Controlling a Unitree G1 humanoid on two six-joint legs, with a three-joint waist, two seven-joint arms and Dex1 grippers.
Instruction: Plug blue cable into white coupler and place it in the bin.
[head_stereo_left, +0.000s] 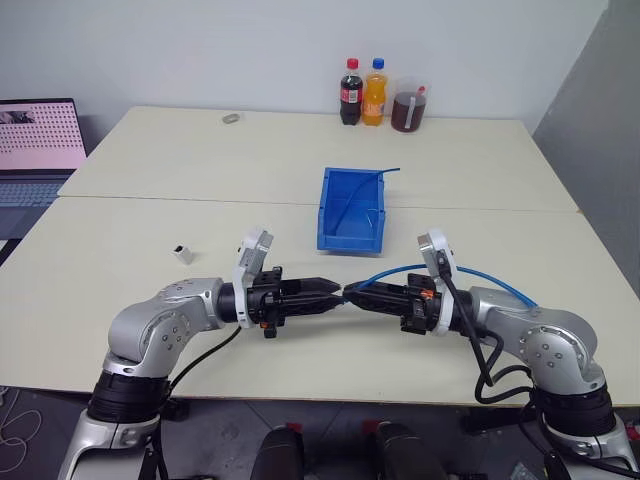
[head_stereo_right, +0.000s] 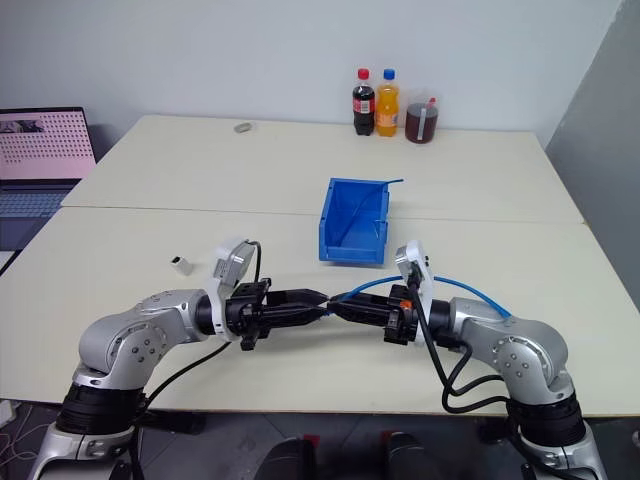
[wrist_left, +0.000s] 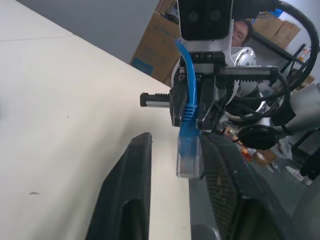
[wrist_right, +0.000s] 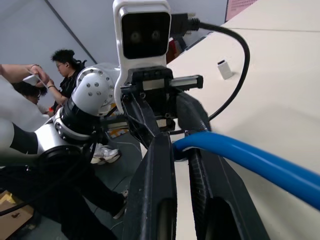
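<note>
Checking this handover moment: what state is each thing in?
blue cable: plug end pinched by right gripper, unplugged
right gripper: shut on cable
left gripper: fingers apart around clear plug
white coupler: lying on table, untouched
bin: open-topped, thin blue strand inside

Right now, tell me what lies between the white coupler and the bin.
Bare tabletop alone separates the white coupler from the bin, as the left eye view shows.
</note>
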